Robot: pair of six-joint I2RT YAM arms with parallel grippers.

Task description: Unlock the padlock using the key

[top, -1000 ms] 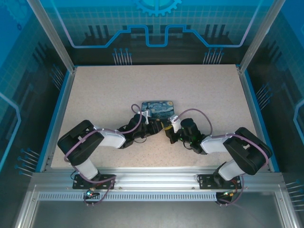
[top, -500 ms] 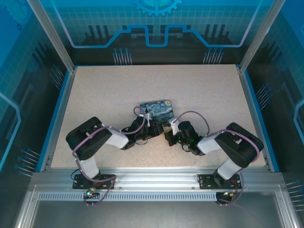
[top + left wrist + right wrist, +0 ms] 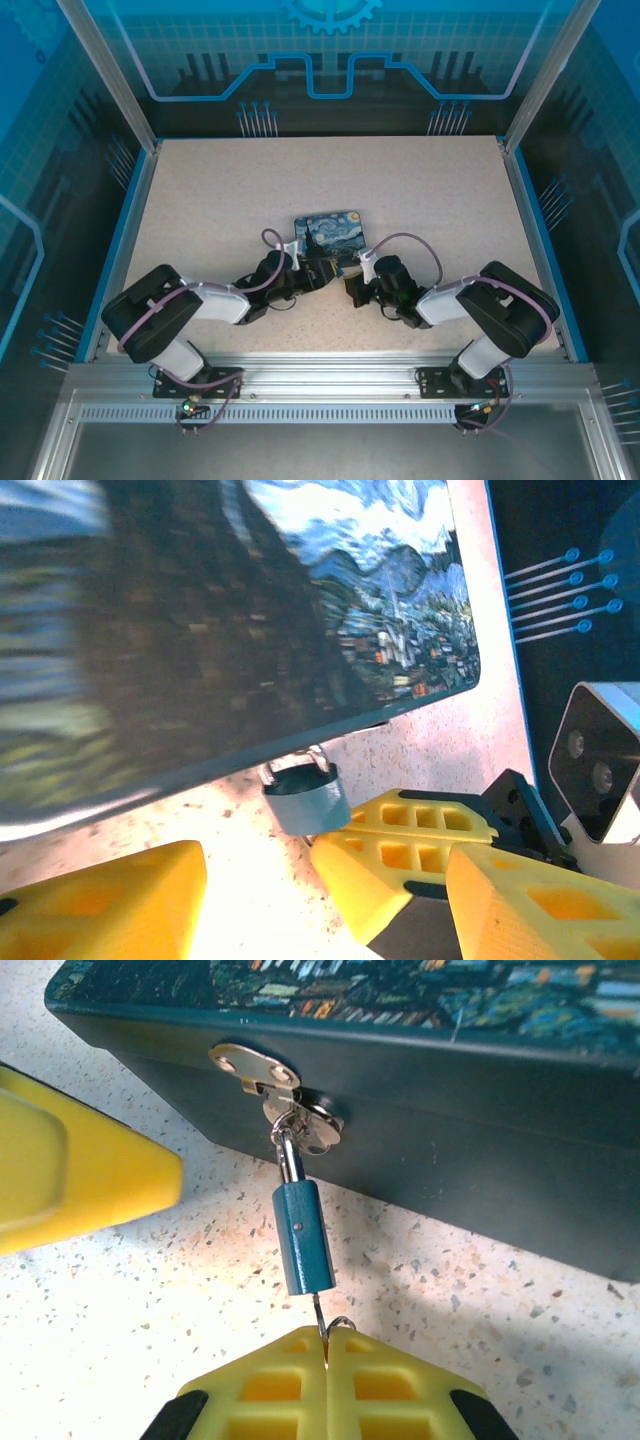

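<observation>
Speckled beige tabletop (image 3: 200, 200) is carrying a blue-and-yellow painted rectangular tin (image 3: 335, 228). We are finding the small blue-bodied padlock (image 3: 302, 1237) hanging at its front hasp (image 3: 255, 1068), long axis running straight out and keyway facing the right gripper (image 3: 327, 1352), whose jaws are pinching the thin grey key (image 3: 320, 1318). Left gripper (image 3: 312, 270) jaws are standing apart. We are advising 1 twist strictly about that axis, body braced.

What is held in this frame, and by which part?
The right hand pinches the key by its head, shaft touching the padlock base. The left hand is open, holding nothing.
</observation>
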